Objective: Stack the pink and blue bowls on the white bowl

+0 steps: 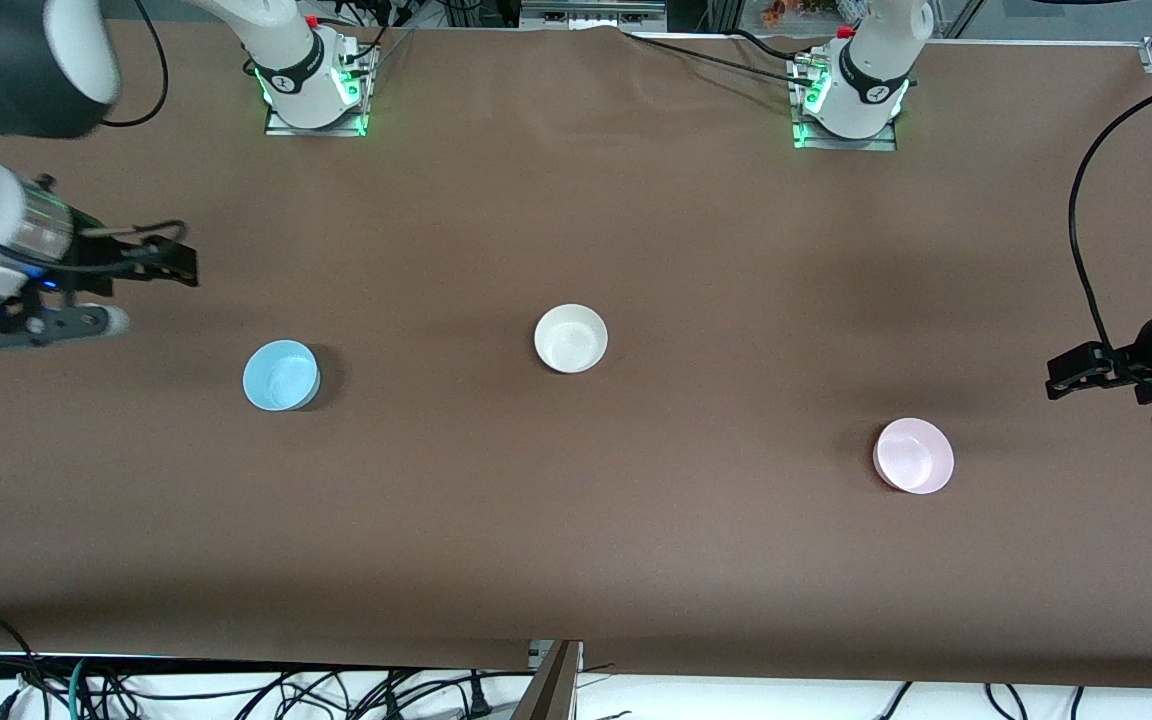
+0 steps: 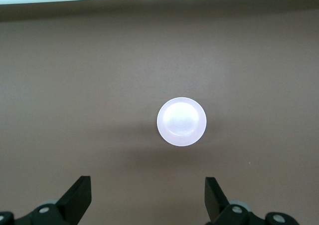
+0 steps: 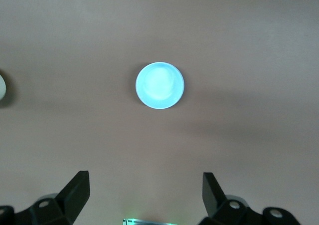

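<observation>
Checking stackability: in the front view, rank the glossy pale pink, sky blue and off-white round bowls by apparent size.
1. Glossy pale pink round bowl, marginally, being nearest the camera.
2. Sky blue bowl and off-white bowl: look alike.

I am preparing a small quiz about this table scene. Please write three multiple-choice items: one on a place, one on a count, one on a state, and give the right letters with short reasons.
1. Which bowl lies nearest to the front camera?
A. white bowl
B. blue bowl
C. pink bowl

2. How many bowls stand on the table?
A. two
B. three
C. four

3. What is the state of the two grippers?
A. both open, holding nothing
B. both shut on bowls
C. one shut on a bowl, one open

Key:
1 C: the pink bowl shows lower than the blue bowl and white bowl.
2 B: three separate bowls, none stacked.
3 A: the left gripper and right gripper show spread fingers with nothing between.
</observation>
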Robot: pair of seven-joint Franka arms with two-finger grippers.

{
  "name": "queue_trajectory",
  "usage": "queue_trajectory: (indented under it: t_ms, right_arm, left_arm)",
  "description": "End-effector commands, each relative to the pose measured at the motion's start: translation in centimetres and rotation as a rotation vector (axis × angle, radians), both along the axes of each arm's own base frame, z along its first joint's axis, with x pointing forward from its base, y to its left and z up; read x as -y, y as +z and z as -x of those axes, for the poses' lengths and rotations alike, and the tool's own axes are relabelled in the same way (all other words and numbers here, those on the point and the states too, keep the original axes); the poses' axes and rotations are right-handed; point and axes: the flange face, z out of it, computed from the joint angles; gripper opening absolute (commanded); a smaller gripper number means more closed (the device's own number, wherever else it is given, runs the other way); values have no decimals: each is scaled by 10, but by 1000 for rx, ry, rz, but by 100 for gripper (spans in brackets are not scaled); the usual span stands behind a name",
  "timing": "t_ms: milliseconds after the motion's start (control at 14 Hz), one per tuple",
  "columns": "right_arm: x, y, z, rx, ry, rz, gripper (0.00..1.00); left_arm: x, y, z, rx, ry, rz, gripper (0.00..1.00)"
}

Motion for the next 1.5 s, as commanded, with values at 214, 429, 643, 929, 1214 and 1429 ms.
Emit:
queue_trajectory:
  t_ms: [214,429,643,929,1214,1429]
  right_arm:
    - [34,49,36,37,8,61,100]
    - [29,52,43,16,-2,78,100]
    - [28,48,43,-16,-10,75,100]
    - [31,44,41,-22,-15,76,100]
    - [31,43,38,-16,-14,76,100]
    - [32,41,34,-18,-10,75,100]
  left_arm:
    - [-24,-54,-19,6,11,13,100]
    - [-31,-106,-31,12,19,28,100]
    - [-34,-165,-35,-10,46,49,100]
    - [-27,-235,-19,49,82,65,100]
    - [-25,-281,-17,73,69,71,99]
    - [-22,-303,-8,67,68,29,96]
